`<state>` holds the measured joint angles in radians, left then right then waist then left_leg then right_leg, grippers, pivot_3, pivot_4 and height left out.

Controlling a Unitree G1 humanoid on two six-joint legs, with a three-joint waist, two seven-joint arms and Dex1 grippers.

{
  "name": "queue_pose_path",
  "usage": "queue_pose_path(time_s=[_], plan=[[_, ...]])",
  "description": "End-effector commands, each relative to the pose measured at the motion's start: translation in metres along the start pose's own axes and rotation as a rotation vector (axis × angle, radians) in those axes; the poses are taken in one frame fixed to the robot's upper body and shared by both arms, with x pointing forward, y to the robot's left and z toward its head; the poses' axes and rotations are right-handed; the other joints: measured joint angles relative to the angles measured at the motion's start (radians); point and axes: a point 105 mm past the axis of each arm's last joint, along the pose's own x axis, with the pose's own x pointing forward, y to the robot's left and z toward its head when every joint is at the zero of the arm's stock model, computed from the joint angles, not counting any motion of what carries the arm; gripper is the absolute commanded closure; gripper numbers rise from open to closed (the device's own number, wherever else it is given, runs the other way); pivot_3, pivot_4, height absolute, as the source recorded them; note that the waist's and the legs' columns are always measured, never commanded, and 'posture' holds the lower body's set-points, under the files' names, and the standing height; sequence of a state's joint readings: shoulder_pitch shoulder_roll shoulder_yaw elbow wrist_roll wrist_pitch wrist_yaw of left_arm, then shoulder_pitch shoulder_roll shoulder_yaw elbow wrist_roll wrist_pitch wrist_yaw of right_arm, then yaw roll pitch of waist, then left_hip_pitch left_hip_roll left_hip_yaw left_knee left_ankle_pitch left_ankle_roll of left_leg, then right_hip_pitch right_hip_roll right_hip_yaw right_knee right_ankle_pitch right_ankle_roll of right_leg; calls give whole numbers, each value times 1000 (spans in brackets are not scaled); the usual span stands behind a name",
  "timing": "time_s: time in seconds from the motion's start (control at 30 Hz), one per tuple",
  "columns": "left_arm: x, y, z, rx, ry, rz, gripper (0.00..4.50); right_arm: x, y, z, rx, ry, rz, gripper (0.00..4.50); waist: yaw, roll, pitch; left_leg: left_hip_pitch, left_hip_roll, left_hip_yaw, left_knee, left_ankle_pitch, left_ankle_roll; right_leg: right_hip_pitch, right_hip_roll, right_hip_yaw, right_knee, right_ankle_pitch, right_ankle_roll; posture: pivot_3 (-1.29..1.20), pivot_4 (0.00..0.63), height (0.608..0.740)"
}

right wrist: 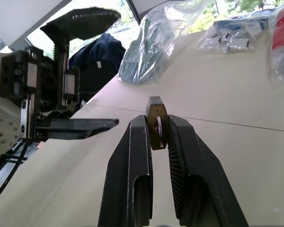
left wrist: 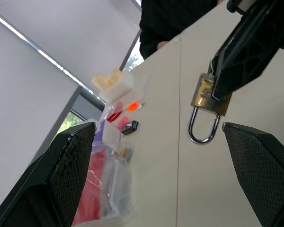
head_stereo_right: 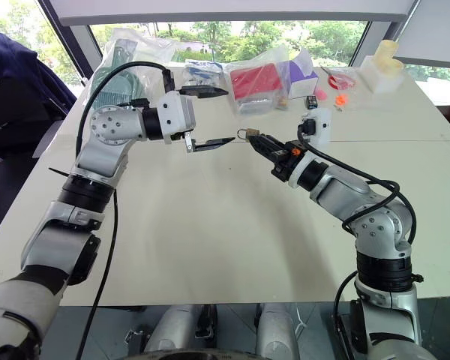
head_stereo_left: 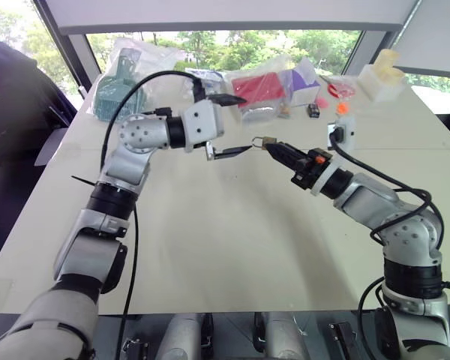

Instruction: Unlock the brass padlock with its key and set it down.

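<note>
The jaws of my right gripper (right wrist: 157, 135) are clamped on the brass padlock (right wrist: 156, 122), pinching its body between the two fingertips. The jaws of my left gripper (head_stereo_left: 234, 125) stand wide apart with nothing between them, one finger high and one low in the head views.

I see the padlock held up in the air above the counter (head_stereo_left: 210, 240), between the two arms, its silvery shackle pointing toward the left gripper. In the left wrist view the shackle (left wrist: 202, 130) looks closed, a loop hanging from the brass body with the right gripper's dark fingertip over one corner. The lower left finger (head_stereo_left: 232, 152) reaches almost to the padlock; I cannot tell whether its tip touches the shackle. I cannot make out a key anywhere.

Both arms point roughly level, tips toward each other over the middle of the counter.

Along the far edge of the counter lie several clear plastic bags: one holding something teal (head_stereo_left: 118, 88), one holding something red (head_stereo_left: 258, 90). Near them sit a small black trinket (head_stereo_left: 313, 110), some orange and red bits (head_stereo_left: 343, 109) and a pale block (head_stereo_left: 382, 76) at the far right corner. A dark garment (head_stereo_left: 11, 90) hangs beyond the counter's left side.
</note>
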<state>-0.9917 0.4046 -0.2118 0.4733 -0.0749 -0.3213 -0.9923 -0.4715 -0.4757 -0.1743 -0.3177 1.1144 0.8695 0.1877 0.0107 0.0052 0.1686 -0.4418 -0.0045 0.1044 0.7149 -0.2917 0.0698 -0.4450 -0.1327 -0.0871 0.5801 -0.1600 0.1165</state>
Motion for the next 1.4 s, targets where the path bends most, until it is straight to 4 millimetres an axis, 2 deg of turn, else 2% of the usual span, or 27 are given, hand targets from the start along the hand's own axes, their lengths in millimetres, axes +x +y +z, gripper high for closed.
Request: queue_pose_path(time_s=[0.03,0.2,0.53,0.77,1.03,1.1,1.17,1.23,1.33,1.4], plan=[[3,13,6,0,-33,58,48,0,11,14,-22,-47,48,4500,0,0,0,0,0,0,0,0,0,0,0,0,0,0,0,0,150,735],[9,9,-1,24,-27,43,48,1,19,15,-20,-54,73,4500,1,0,0,0,0,0,0,0,0,0,0,0,0,0,0,0,150,735],[18,20,-2,33,-35,88,48,-1,32,7,2,-36,118,4500,1,0,0,0,0,0,0,-3,5,0,0,0,0,0,0,0,150,735],[19,26,-1,44,-42,139,48,-2,33,2,17,-25,113,4500,1,0,0,0,0,0,0,-3,5,0,-1,0,0,0,0,0,150,735],[15,17,-10,10,-17,126,48,-2,29,0,25,-21,98,4500,1,0,0,0,0,0,0,-3,5,-1,-1,0,0,0,0,0,150,735],[3,10,-28,-75,51,97,48,-6,20,2,55,-37,61,4500,-1,0,0,0,0,0,0,-3,5,-1,-1,0,0,0,0,0,150,735],[-12,0,-44,-202,116,63,48,-12,2,0,102,-27,-17,4500,-5,0,0,0,0,0,0,-3,5,-1,-1,0,0,0,0,0,150,735],[-27,-14,-51,-326,153,9,48,-18,-17,-12,148,40,-91,4500,-7,0,0,0,0,0,0,-3,4,-1,0,0,0,0,0,0,150,735],[-46,-41,-46,-481,167,-87,48,-23,-32,-32,232,151,-141,4500,-17,0,0,0,1,0,-1,0,-1,-1,-1,0,2,0,0,0,150,735],[-57,-62,-32,-579,154,-167,48,-25,-40,-44,322,211,-147,4500,-23,0,0,-1,0,-1,-1,1,-1,-1,-1,0,1,0,0,0,150,735]])
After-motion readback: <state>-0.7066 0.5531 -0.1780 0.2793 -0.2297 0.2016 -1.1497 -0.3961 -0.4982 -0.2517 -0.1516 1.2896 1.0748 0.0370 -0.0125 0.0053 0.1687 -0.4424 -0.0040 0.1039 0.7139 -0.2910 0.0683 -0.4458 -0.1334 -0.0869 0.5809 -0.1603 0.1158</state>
